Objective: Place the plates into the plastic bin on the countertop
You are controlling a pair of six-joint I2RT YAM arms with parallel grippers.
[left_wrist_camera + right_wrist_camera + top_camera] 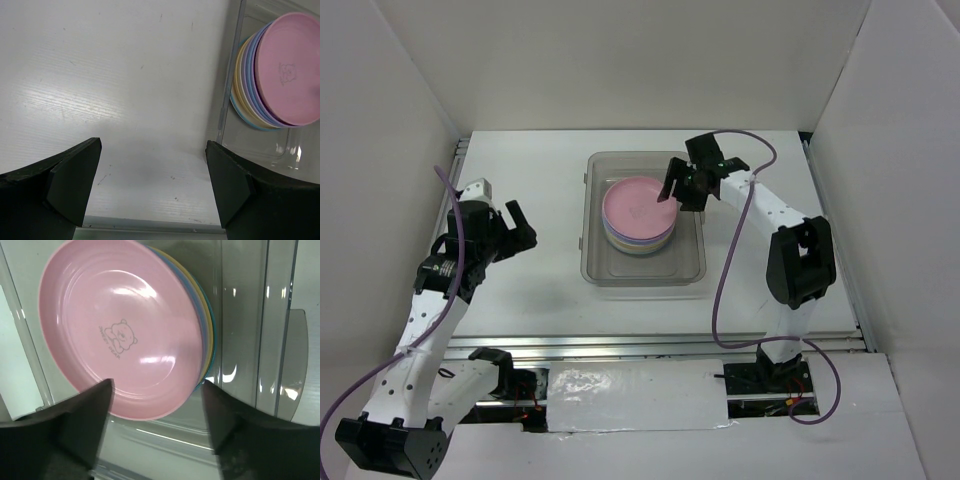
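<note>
Centrally, plates point(638, 212) stacked in bin point(645, 276), pink uppermost; right gripper point(156, 390) apart, empty, over their edge; left gripper point(152, 155) wide apart above desk point(125, 75).

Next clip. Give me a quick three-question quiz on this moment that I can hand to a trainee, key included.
1. True or false: the pink plate lies on top of the stack inside the plastic bin.
2. Pick one: the left arm's jaws stand over A) the bin, B) bare countertop, C) a loose plate.
3. Fill in: the small figure printed at the pink plate's centre is a ____.

Key: 1 true; 2 B; 3 bear.
</note>
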